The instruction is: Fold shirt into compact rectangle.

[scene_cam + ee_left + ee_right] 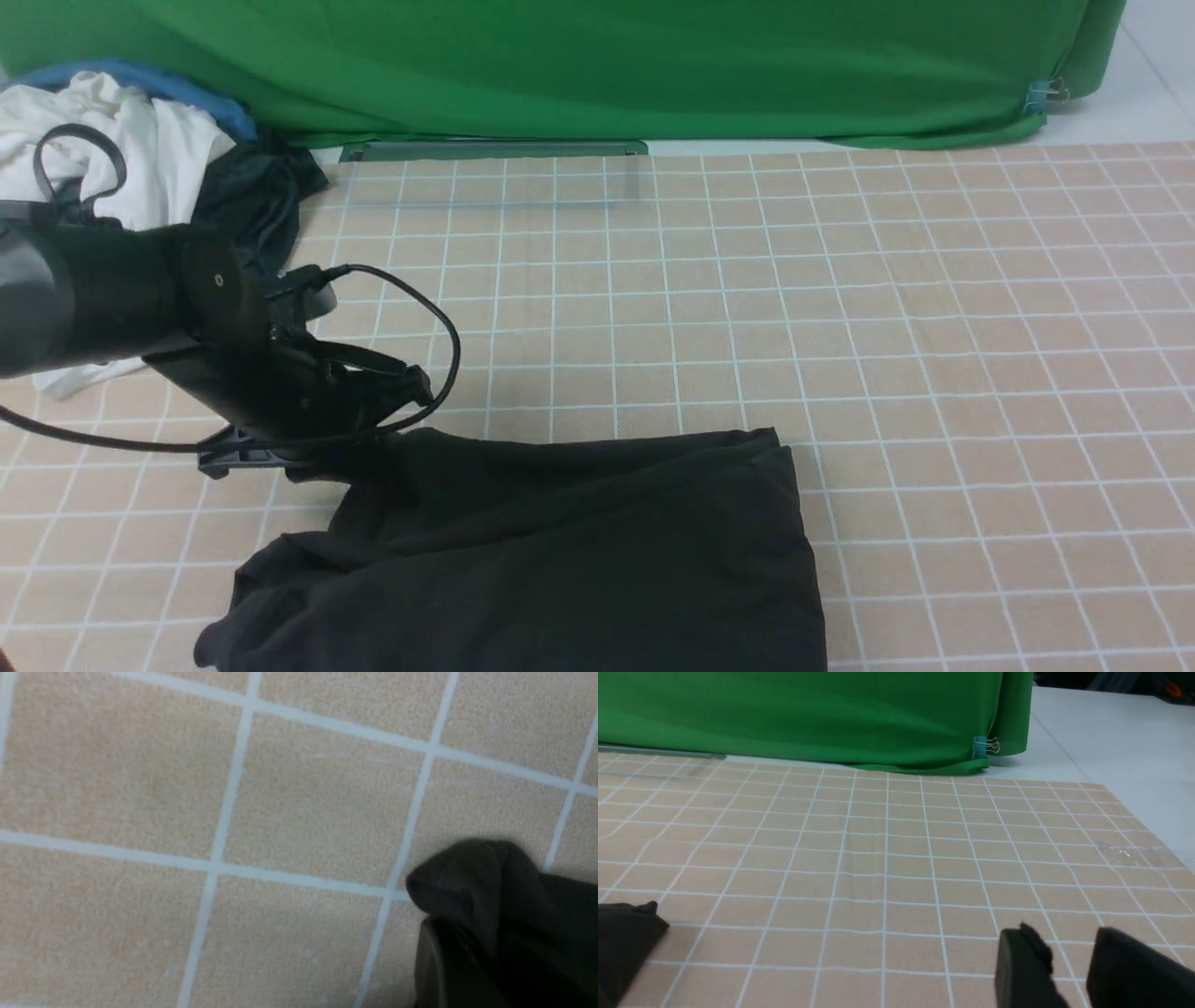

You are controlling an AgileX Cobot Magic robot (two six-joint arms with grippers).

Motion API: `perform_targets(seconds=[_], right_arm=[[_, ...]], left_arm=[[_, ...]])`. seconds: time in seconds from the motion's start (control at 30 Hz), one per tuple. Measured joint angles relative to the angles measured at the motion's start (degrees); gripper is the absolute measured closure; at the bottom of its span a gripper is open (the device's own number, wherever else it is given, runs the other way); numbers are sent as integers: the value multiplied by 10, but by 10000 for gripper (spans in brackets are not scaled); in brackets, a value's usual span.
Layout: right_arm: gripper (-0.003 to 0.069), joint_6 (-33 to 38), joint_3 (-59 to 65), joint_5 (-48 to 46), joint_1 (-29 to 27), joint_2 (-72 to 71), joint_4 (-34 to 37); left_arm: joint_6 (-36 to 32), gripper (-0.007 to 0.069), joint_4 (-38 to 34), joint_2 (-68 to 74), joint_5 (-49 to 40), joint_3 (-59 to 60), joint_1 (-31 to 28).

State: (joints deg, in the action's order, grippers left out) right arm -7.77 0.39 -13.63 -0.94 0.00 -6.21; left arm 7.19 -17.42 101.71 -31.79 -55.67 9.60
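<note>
The black shirt (pixel 579 551) lies folded and rumpled at the near middle of the tan checked mat (pixel 887 327). My left gripper (pixel 359 457) reaches down from the left onto the shirt's far left corner. In the left wrist view a bunched fold of the shirt (pixel 472 877) sticks out over the gripper (pixel 448 952), which is shut on it. My right arm is outside the front view. In its wrist view my right gripper (pixel 1069 947) hovers open over bare mat with nothing between its fingers (pixel 1022 970). A corner of the shirt (pixel 626 942) lies well off to its side.
A pile of white, blue and dark grey clothes (pixel 140 149) sits at the back left, behind my left arm. A green backdrop cloth (pixel 607 65) hangs along the far edge, held by a clip (pixel 1041 93). White tabletop (pixel 1111 742) lies beyond the mat's right edge.
</note>
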Motion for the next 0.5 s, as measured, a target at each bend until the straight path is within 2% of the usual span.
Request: perform_targets(seconds=[0.2,0.5], right_arm=[[421,0,0,0,0,0,0],[421,0,0,0,0,0,0]], left_arm=[[4,596,-14,14,-17,-59,2],[46,604,-4,14,-26,-122,2]])
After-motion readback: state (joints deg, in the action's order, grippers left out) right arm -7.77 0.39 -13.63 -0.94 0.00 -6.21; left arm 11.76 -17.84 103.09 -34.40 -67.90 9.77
